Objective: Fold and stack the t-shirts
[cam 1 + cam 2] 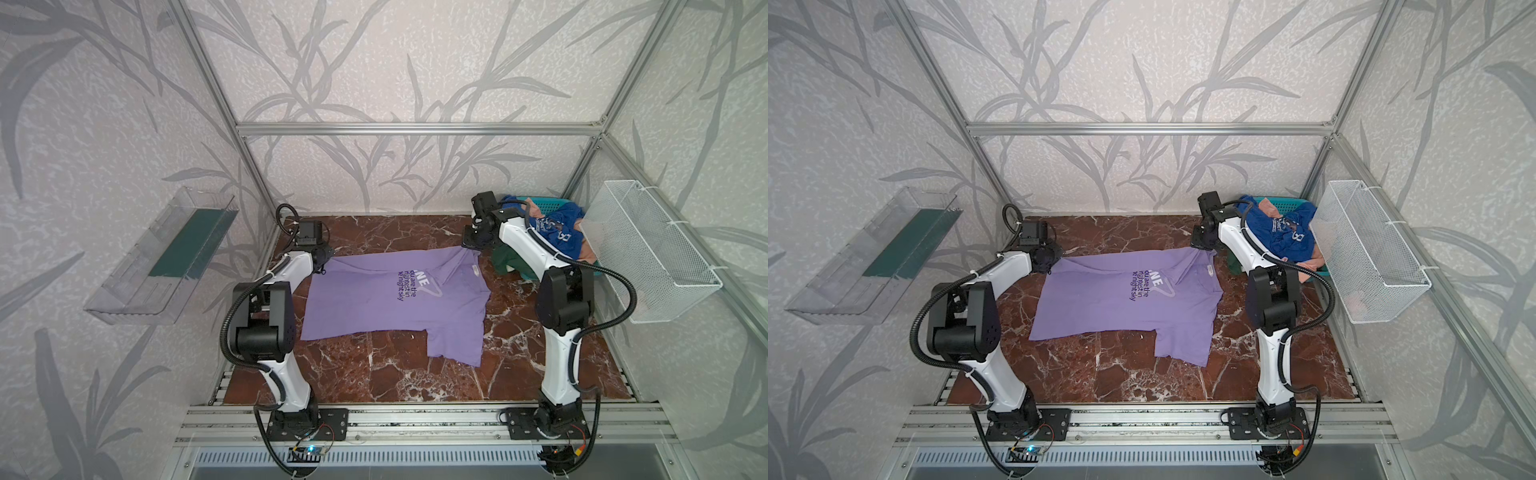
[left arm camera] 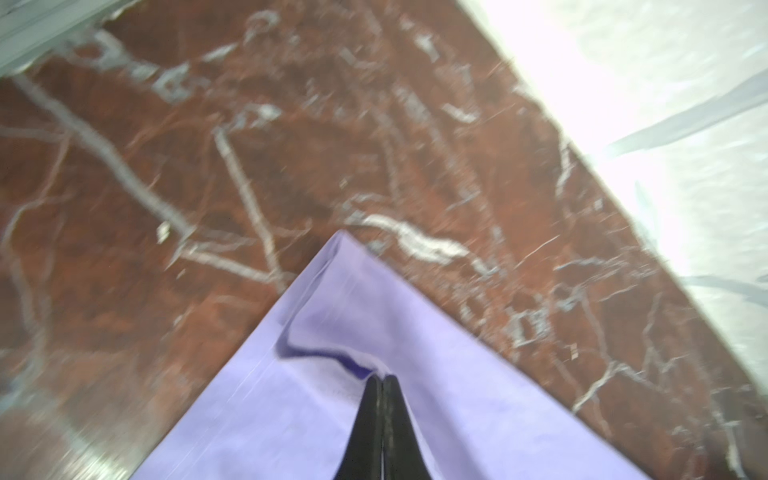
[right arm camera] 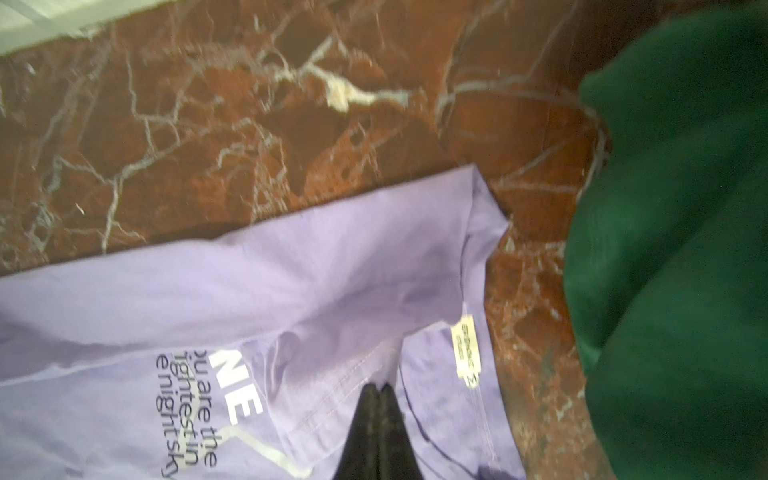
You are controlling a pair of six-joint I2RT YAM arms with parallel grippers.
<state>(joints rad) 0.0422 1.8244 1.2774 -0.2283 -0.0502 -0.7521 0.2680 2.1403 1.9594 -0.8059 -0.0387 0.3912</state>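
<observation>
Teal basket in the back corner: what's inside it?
The teal basket holds heaped shirts: a royal blue shirt with white print on top, peach cloth beneath it, a dark green shirt hanging out at the front. Its bottom and anything deeper are covered.

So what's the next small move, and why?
The left end effector and right end effector each pinch the far edge of the lavender shirt, whose far side is lifted and creased; so probably draw that edge back toward the wall to spread it, then let go with the right.

Lavender t-shirt point(image 1: 365, 299) with white and dark lettering, dark green shirt point(image 3: 673, 270), red-brown white-veined tabletop point(image 1: 374, 374)
</observation>
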